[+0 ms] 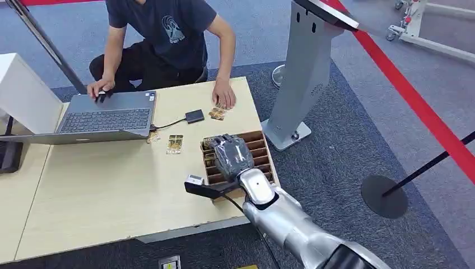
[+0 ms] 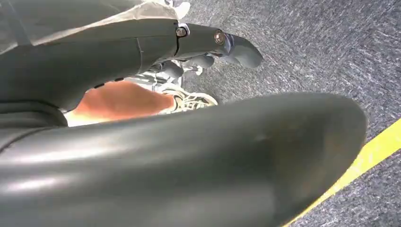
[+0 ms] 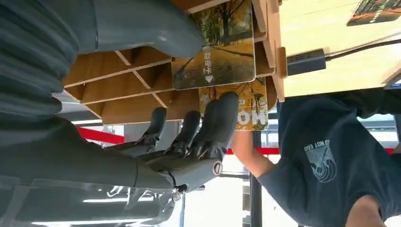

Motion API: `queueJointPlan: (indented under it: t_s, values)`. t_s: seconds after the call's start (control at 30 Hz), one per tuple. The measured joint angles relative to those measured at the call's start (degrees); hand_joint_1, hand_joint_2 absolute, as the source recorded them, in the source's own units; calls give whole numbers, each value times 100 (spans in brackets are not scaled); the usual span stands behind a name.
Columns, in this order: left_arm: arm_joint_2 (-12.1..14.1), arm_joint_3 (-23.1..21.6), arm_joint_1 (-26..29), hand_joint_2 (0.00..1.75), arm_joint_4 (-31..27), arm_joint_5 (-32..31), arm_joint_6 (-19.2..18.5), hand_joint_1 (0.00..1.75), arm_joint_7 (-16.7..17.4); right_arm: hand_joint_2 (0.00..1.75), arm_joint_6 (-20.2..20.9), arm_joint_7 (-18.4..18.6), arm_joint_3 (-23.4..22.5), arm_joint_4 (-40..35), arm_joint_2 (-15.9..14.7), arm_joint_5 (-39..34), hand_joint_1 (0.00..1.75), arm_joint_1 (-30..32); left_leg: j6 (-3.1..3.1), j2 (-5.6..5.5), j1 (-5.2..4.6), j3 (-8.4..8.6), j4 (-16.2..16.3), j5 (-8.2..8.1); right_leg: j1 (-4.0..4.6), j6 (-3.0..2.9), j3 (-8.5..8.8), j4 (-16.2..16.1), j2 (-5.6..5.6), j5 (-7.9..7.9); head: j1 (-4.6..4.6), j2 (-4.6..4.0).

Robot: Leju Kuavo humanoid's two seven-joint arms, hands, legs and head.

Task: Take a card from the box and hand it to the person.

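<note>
The right hand (image 1: pixel 231 156) covers much of the slotted wooden box (image 1: pixel 263 151); the person's (image 1: pixel 168 33) head is cut off.

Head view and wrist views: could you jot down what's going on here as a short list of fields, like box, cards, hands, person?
box: wooden slotted box at the table's near right corner
right robot hand: over the box, fingers against a standing autumn-print card; grip not confirmed
left robot hand: hanging over grey carpet
loose cards: two beside the laptop, a few by the person's hand
person: crouched behind the table, other hand on the laptop
</note>
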Motion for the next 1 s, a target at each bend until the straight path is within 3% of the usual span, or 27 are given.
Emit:
queueJointPlan:
  t_s: [0.4, 0.83, 0.87, 0.97, 1.0]
  values:
    - [0, 0, 2, 0, 0, 0, 7, 0, 0, 175, 20, -2, -11, 4, -4, 4, 101, 2, 0, 0, 0, 0, 0, 0, 0, 0, 0, 0, 0, 0, 0, 0]
    - [0, 0, 7, 0, 0, 26, -13, 0, -107, 175, 37, -22, -15, 2, -4, -6, 103, 0, 0, 0, 0, 5, 0, 0, 0, 0, 5, 0, 0, 0, 0, 0]
    - [0, 0, 8, 175, 0, 26, -13, 0, -120, 175, 42, -26, -15, 2, -4, -9, 103, 0, 0, 0, 0, 6, 0, 0, 0, 0, 5, 0, 0, 0, 0, 0]
    - [0, 0, 10, 175, 0, 24, -15, 0, -205, 175, 42, -35, -22, 2, -4, -13, 110, 0, 0, 0, 0, 8, 0, 0, 0, 0, 7, 0, 0, 0, 0, 0]
    - [0, 0, 10, 175, 0, 17, -31, 0, -205, 175, 42, -39, -26, 2, -4, -15, 140, -1, 0, 0, 0, 9, 0, 0, 0, 0, 8, 0, 0, 0, 0, 0]
